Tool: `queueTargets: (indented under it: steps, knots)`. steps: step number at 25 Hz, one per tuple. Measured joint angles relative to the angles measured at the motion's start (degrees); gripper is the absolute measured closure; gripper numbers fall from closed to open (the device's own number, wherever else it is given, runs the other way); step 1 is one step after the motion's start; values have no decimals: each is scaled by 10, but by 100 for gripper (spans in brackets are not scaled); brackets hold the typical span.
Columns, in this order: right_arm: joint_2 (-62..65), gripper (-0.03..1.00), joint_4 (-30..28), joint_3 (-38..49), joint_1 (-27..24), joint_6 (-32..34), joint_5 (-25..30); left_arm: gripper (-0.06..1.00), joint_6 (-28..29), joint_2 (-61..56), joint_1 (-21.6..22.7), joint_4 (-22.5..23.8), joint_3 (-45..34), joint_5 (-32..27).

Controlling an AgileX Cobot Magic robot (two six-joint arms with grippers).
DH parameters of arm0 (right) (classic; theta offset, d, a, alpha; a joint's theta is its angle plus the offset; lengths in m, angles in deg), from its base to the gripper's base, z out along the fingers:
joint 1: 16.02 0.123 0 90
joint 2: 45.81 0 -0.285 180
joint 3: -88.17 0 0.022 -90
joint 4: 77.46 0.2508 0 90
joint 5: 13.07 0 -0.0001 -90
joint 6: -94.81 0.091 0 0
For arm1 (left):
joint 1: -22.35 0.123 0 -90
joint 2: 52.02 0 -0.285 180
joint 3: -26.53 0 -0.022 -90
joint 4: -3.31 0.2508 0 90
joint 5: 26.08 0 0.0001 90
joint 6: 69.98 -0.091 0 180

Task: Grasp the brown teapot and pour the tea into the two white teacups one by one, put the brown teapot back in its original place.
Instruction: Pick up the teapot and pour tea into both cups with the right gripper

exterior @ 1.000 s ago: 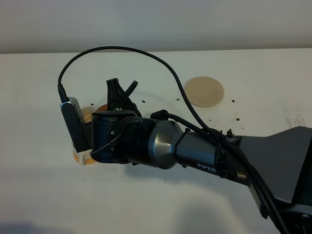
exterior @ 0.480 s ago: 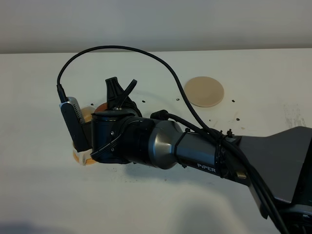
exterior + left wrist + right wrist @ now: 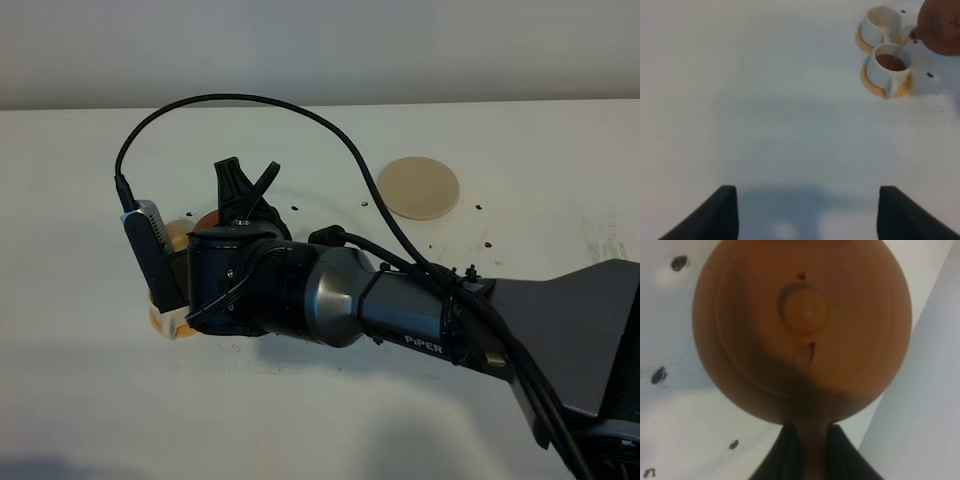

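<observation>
My right gripper reaches across to the left and is shut on the handle of the brown teapot, which fills the right wrist view with its knobbed lid up. In the left wrist view the teapot is tilted, and a thin stream of tea runs from its spout into the nearer white teacup, which holds brown tea. The second white teacup stands just behind it and looks to hold tea. The beige coaster lies bare at the back right. My left gripper is open, empty and far from the cups.
Each cup stands on an orange saucer. In the high view the right arm hides most of the cups; one saucer edge shows. Small black marks dot the white table.
</observation>
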Motion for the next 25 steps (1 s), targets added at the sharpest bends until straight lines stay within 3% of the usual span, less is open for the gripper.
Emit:
queueTargets:
  steps: [25]
  knots:
    - [0,87,-13,0,0,-19,0,38,0,0,0,0,0,0]
